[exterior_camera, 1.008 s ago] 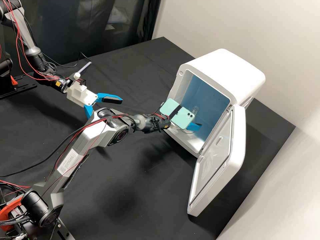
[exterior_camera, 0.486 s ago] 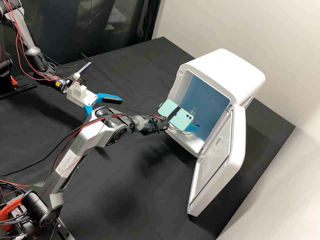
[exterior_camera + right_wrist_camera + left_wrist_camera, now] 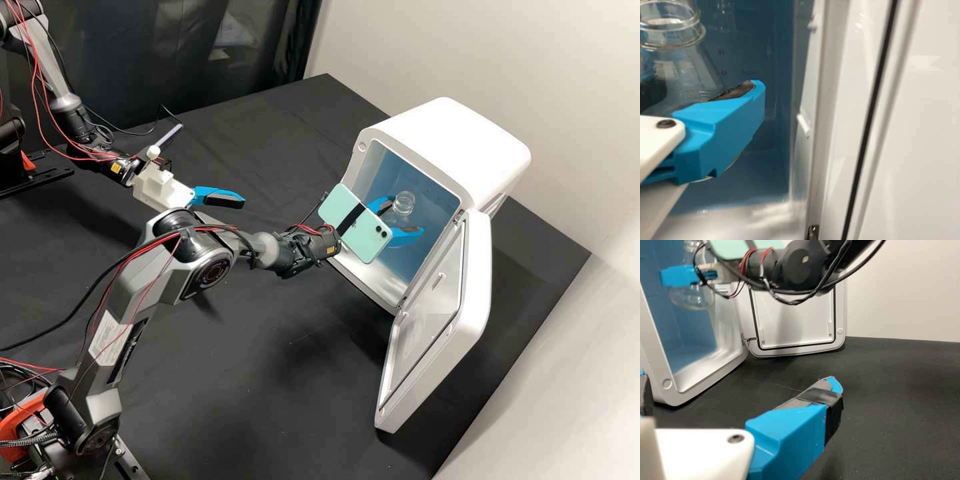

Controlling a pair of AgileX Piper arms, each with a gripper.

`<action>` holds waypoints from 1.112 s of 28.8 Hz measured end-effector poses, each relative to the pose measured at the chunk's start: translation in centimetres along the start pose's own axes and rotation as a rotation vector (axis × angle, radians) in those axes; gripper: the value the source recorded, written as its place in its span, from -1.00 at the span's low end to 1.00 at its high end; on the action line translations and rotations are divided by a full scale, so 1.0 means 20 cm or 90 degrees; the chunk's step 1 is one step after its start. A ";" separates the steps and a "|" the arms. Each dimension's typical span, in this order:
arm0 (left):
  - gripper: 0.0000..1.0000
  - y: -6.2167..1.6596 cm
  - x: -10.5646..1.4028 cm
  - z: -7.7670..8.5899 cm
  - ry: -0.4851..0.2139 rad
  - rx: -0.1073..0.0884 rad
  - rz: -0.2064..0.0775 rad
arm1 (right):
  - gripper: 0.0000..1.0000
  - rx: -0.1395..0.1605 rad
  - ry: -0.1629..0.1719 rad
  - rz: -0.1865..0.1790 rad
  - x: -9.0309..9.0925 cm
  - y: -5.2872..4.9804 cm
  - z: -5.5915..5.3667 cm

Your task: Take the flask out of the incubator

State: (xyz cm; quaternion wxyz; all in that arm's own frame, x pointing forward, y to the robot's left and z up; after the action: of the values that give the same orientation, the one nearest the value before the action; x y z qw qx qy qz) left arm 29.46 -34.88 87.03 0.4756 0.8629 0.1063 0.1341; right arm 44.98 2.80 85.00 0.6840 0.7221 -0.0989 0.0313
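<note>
Right claw (image 3: 399, 225) grips flask (image 3: 402, 202) clear of the floor inside open incubator (image 3: 460, 147), near right edge of bench (image 3: 267, 373); left claw (image 3: 199, 208) wide, hovering.

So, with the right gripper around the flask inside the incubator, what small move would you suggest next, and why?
I would probably draw the right gripper straight back toward the opening, keeping the flask upright. The gripper is shut on the flask, which hangs above the floor of the incubator, and the door stands wide open, so the way out looks free.
</note>
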 end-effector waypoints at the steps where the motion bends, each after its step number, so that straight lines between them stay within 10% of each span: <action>1: 1.00 0.000 0.00 0.00 0.000 0.000 0.000 | -1.00 0.004 0.004 0.003 -0.01 0.01 0.00; 15: 1.00 0.000 0.00 0.00 0.000 0.000 0.000 | -1.00 0.017 -0.011 -0.037 -0.15 -0.01 0.06; 24: 1.00 0.000 0.00 0.00 0.000 0.000 0.000 | -1.00 0.004 0.054 -0.051 -0.45 0.01 0.15; 32: 1.00 0.000 0.00 0.00 0.000 0.000 0.000 | -1.00 0.021 0.037 -0.060 -0.74 0.10 0.30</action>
State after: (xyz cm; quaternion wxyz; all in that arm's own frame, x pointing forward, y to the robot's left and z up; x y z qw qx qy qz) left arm 29.46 -34.88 87.03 0.4756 0.8629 0.1063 0.1341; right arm 29.52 -1.77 83.87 0.6752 0.7359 -0.0442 0.0218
